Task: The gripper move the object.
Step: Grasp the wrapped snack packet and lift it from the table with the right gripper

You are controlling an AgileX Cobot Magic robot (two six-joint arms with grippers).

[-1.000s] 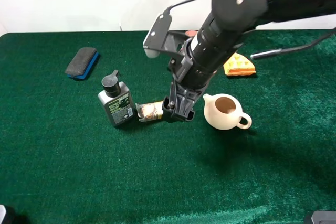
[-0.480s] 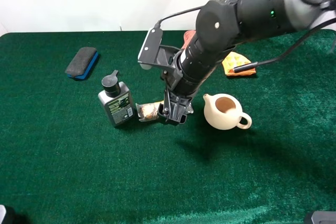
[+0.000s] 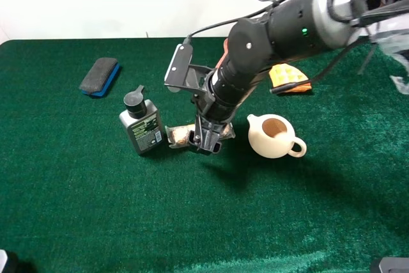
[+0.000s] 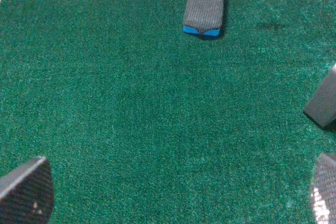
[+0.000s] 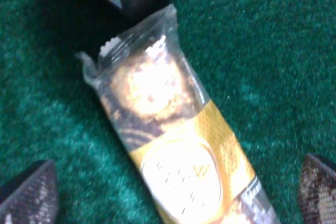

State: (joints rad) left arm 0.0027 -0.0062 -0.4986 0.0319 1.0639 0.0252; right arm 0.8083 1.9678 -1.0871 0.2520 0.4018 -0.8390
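The object, a clear packet of brown and cream-yellow snacks [image 3: 180, 135], lies flat on the green cloth beside a dark bottle. My right gripper [image 3: 206, 143] points down at the packet's middle, low over the cloth. In the right wrist view the packet [image 5: 168, 140] lies lengthwise between the two spread fingertips [image 5: 29, 195], and neither touches it. My right gripper [image 5: 173, 195] is open. My left gripper [image 4: 173, 195] is open and empty over bare cloth; the arm is out of the exterior high view.
A dark bottle with a black cap [image 3: 142, 126] stands just left of the packet. A cream teapot [image 3: 273, 135] sits to its right. An orange waffle wedge [image 3: 291, 78] lies behind the arm. A grey and blue eraser [image 3: 100, 75] lies far left, also in the left wrist view [image 4: 205, 2].
My right arm has swung left and lowered, bringing the gripper down closer over the packet's middle. The packet, bottle and teapot have not moved.
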